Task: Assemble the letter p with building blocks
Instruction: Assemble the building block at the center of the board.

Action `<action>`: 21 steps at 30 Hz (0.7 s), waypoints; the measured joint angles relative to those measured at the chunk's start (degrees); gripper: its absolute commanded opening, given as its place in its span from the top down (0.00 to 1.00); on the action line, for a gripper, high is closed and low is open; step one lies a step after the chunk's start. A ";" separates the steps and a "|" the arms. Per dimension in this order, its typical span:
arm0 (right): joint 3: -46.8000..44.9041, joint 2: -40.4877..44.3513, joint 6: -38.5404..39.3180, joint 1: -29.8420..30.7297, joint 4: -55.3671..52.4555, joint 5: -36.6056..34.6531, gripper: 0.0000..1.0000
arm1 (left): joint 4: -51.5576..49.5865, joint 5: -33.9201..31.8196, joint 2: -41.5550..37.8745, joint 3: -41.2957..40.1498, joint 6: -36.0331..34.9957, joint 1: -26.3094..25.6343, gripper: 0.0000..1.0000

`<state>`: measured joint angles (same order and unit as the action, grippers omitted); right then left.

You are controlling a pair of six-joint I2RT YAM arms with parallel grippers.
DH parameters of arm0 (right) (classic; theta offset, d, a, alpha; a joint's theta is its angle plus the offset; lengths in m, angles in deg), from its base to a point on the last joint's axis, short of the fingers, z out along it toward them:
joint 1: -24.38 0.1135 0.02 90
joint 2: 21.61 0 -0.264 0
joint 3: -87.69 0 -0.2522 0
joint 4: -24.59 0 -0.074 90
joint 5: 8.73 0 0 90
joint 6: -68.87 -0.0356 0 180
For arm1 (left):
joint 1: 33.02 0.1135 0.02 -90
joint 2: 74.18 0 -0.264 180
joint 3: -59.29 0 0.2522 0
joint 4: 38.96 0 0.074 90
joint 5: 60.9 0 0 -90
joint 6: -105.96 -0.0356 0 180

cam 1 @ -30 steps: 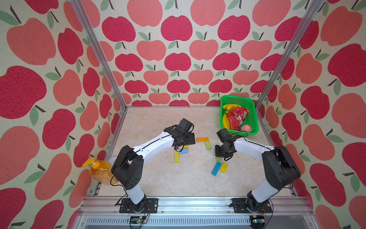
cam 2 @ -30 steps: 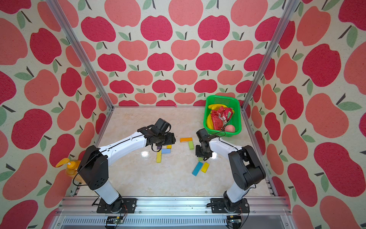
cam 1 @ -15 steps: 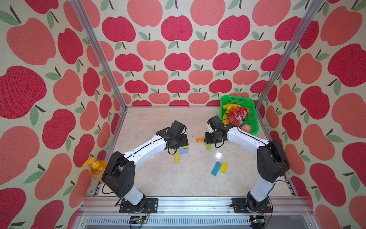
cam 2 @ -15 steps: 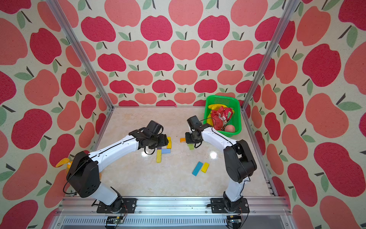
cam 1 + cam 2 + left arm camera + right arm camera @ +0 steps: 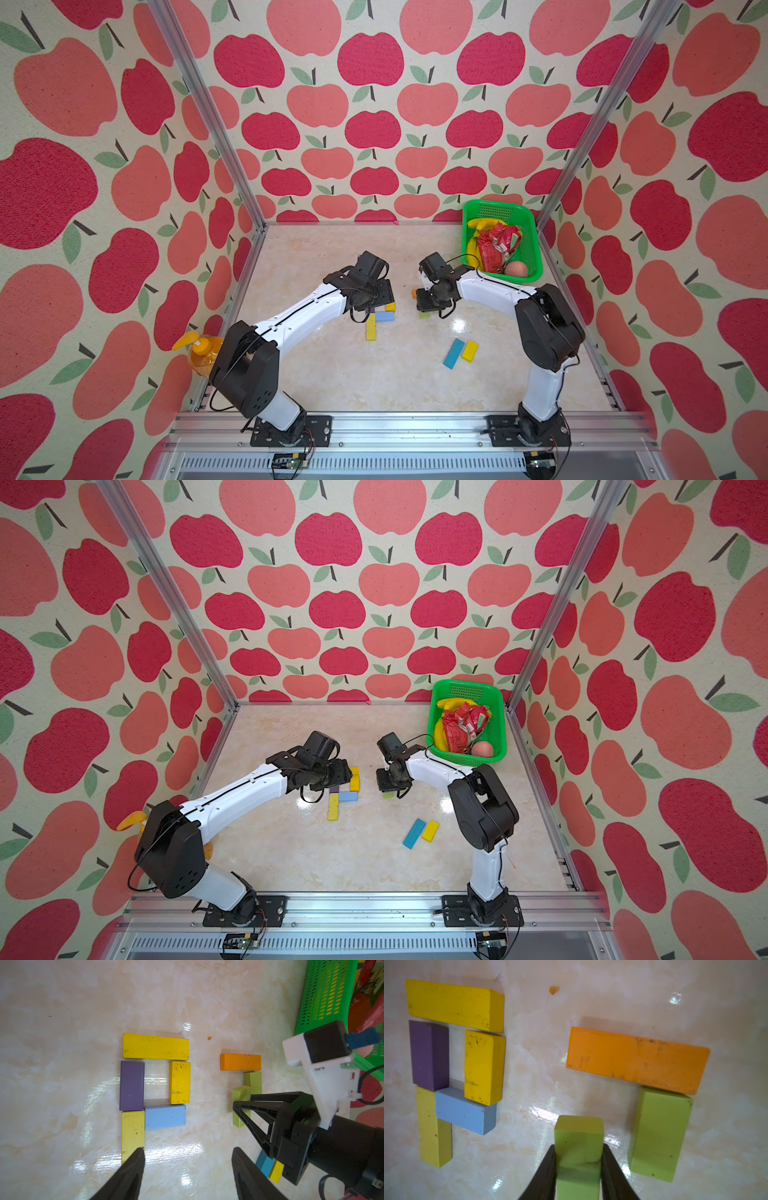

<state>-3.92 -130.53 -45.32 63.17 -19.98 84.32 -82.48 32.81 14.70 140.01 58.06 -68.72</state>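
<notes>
In the left wrist view a P-shaped figure lies flat: a long yellow block (image 5: 155,1046), a purple block (image 5: 132,1085), a short yellow block (image 5: 179,1082), a light blue block (image 5: 165,1116) and a yellow stem block (image 5: 133,1130). My left gripper (image 5: 188,1154) hangs open just over the stem's end, with nothing between its fingers. To the right lie an orange block (image 5: 637,1059) and a light green block (image 5: 660,1134) butted under one end of it. My right gripper (image 5: 579,1153) is shut on a second light green block (image 5: 579,1136), held above the table beside the lying one.
A blue block (image 5: 454,353) and a small yellow block (image 5: 470,350) lie loose at the front right. A green basket (image 5: 536,249) holding bananas, a red packet and a round fruit stands at the back right. An orange bottle (image 5: 201,351) sits by the left wall.
My right gripper has carried the light green block leftward and away from the two loose blocks, to a spot beside the orange block. The left gripper has shifted slightly left over the figure.
</notes>
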 measured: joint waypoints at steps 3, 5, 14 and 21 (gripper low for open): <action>0.00 -0.83 -0.28 0.00 0.61 -0.22 0.85 | -0.02 0.20 0.66 0.00 0.00 0.07 0.31; 0.00 -1.14 -0.44 0.00 0.83 -0.39 0.85 | -0.02 0.22 0.92 0.00 0.00 0.13 0.31; 0.57 -3.04 -1.03 0.00 1.33 -1.27 0.79 | 0.00 1.31 2.03 0.00 0.00 0.85 0.32; 2.19 -4.15 -1.60 0.02 1.18 -1.55 0.77 | 0.00 2.01 3.17 0.00 -0.02 1.01 0.33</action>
<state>-1.73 -134.69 -46.91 63.19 -18.80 82.77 -82.48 34.82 17.87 140.01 58.04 -67.72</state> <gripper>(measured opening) 0.332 0.673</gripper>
